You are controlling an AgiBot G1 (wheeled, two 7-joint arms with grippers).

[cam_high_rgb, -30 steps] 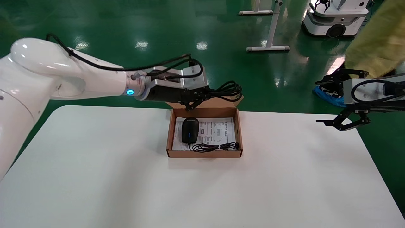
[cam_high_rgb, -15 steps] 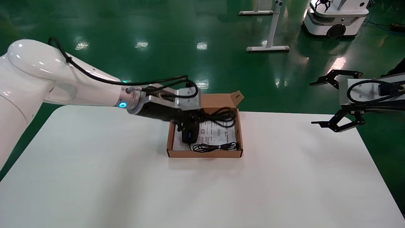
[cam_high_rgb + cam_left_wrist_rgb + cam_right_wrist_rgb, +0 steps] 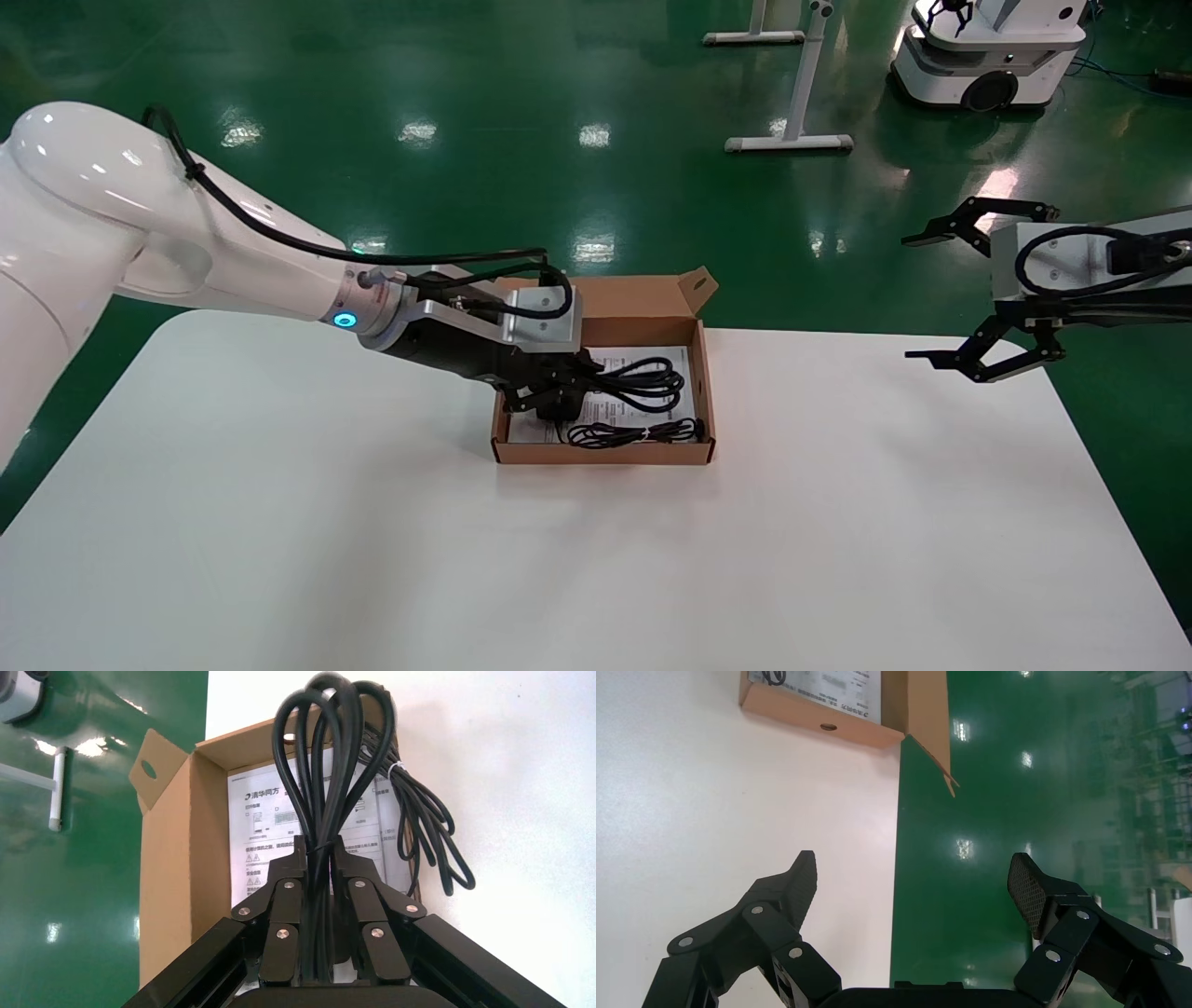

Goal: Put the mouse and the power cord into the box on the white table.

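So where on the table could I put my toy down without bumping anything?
The white table is bare along its whole near side, in front of the box, and wide either side of it. The box is crowded: the left claw holds the power cord inside it, above the mouse's bundled cable. The right claw hangs open over the far right corner.

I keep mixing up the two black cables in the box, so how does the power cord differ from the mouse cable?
The power cord is thick, the mouse cable thin. The cord's loops are long and open, clamped in the left tool; the mouse cable is a tight bundle lying free by the box's near wall. The cord sits toward the middle, over the printed sheet. Both are black and looped.
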